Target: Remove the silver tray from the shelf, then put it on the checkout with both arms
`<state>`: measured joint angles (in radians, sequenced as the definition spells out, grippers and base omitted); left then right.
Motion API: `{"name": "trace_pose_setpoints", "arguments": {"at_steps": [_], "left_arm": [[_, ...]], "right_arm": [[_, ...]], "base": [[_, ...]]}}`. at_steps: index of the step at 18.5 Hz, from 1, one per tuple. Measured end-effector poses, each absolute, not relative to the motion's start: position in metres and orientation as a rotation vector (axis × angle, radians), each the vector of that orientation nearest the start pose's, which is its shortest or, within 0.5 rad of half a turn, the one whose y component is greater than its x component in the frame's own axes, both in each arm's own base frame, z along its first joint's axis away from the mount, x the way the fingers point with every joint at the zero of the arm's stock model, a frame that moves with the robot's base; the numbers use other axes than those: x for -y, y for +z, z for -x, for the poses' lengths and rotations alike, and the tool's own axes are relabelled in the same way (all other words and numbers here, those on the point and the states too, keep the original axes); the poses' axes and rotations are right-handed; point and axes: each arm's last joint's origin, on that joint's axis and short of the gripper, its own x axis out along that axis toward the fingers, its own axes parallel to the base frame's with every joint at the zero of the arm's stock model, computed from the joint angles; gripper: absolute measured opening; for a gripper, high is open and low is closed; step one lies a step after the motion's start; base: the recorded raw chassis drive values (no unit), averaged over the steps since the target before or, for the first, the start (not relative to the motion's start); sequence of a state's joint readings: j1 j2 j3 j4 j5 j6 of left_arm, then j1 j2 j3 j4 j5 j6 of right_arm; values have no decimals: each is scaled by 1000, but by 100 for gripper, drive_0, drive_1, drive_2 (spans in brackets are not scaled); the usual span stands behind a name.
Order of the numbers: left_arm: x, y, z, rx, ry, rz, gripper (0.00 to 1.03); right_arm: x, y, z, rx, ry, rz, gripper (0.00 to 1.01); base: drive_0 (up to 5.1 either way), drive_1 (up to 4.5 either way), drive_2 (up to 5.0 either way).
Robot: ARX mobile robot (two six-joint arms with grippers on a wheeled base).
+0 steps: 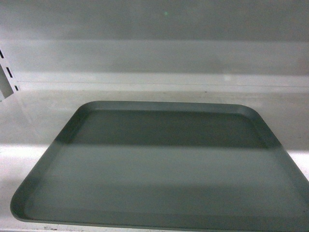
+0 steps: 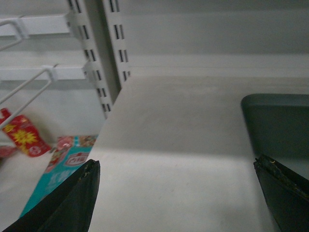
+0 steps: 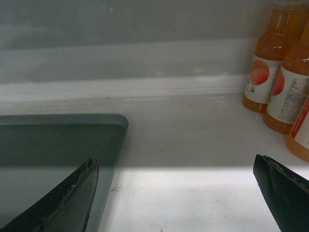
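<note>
The silver tray (image 1: pixel 164 169) lies flat on the white shelf (image 1: pixel 38 121) and fills most of the head view; neither gripper shows there. In the left wrist view my left gripper (image 2: pixel 176 166) is open over bare shelf board (image 2: pixel 183 145), its right finger above the tray's left edge (image 2: pixel 275 125). In the right wrist view my right gripper (image 3: pixel 176 164) is open too, its left finger over the tray's right edge (image 3: pixel 63 140), with bare shelf (image 3: pixel 193 145) between the fingers. Nothing is held. The checkout is out of view.
Orange juice bottles (image 3: pixel 275 72) stand on the shelf to the tray's right. A slotted upright (image 2: pixel 104 63) bounds the shelf on the left, with wire brackets (image 2: pixel 29 82) and snack packets (image 2: pixel 53 159) on a lower board beyond it.
</note>
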<state>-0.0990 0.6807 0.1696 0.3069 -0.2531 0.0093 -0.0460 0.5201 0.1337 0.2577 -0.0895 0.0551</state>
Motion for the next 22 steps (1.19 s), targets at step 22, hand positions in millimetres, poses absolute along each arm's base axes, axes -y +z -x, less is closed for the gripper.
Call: {"name": "trace_pose_setpoints", "arguments": {"at_steps": [22], "left_arm": [[61, 135, -279, -469, -94, 2, 98]], "right_arm": [[-58, 139, -246, -478, 99, -14, 98]], "base": [[0, 0, 0]]}}
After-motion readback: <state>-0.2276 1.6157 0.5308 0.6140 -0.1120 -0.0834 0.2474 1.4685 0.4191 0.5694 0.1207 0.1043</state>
